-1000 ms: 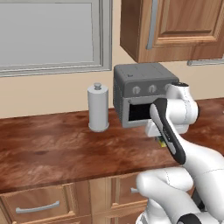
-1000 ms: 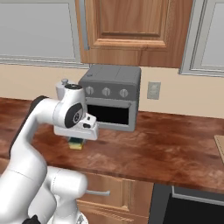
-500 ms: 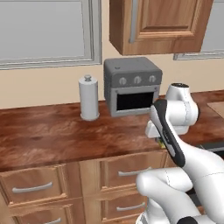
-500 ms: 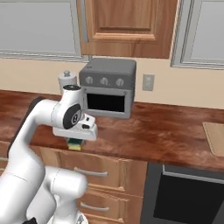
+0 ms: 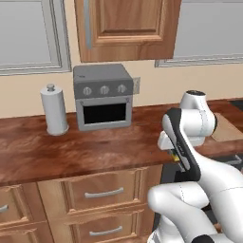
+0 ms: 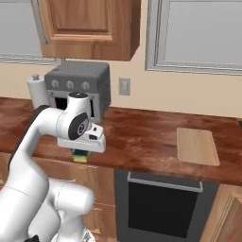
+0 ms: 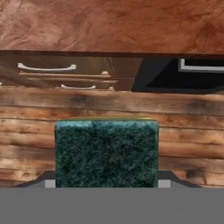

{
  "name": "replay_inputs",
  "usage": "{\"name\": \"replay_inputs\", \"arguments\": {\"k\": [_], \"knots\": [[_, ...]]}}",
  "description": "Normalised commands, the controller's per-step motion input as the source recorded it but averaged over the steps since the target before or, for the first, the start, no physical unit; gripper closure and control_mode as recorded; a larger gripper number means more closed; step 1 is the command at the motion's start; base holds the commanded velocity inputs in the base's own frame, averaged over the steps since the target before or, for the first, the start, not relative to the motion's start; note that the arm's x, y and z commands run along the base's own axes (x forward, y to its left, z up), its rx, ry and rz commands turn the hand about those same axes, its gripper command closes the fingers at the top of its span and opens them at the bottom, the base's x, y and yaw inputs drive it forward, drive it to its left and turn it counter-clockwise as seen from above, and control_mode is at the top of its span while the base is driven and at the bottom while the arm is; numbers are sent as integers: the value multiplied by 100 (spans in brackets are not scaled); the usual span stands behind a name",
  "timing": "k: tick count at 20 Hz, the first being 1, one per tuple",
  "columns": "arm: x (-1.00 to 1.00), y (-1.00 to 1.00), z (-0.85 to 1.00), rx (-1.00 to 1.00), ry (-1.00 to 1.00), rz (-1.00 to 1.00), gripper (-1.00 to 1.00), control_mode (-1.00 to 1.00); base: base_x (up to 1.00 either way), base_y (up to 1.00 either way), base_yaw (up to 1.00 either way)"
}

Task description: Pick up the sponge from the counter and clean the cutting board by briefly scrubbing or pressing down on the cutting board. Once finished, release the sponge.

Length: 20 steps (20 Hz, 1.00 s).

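Gripper (image 6: 81, 152) clamped on sponge (image 7: 106, 153), held in air at front edge of reddish-brown surface (image 6: 142, 137), above cabinet drawers (image 5: 102, 192). Hand view: dark green scouring face toward camera, long axis across the fingers, thin yellow edge on far side. Right base view: yellow underside (image 6: 80, 158) facing down; tan cutting board (image 6: 197, 146) well apart. Left base view: toaster oven (image 5: 103, 96), paper towel roll (image 5: 54, 110).

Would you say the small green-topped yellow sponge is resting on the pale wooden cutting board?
No, the sponge hangs in the gripper, well apart from the cutting board.
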Motion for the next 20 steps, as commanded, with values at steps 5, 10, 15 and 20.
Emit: {"name": "replay_inputs", "arguments": {"k": [5,10,15,20], "knots": [[0,0,0,0,0,0,100,100,0,-78,0],[0,0,0,0,0,0,100,100,0,-77,0],[0,0,0,0,0,0,100,100,0,-74,0],[0,0,0,0,0,0,100,100,3,-56,0]]}}
